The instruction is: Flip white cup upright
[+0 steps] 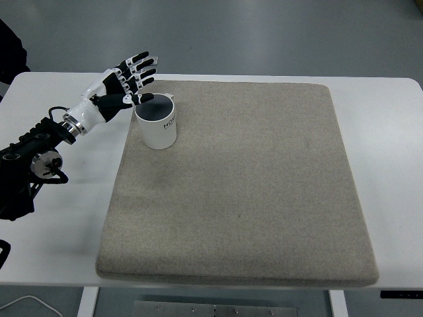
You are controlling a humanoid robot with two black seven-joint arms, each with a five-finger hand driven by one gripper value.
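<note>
A white cup (159, 127) with dark print on its side stands upright on the beige mat (251, 198), near the mat's far left corner. Its open mouth faces up and the inside looks dark. My left hand (132, 82) comes in from the left edge and hovers at the cup's far left rim. Its fingers (141, 70) are spread and hold nothing. The thumb tip lies close to the rim; I cannot tell whether it touches.
The mat lies on a white table (59, 224) whose front edge runs along the bottom of the picture. My left arm (33, 155) stretches over the table's left side. A dark shape (10, 53) sits at the far left edge.
</note>
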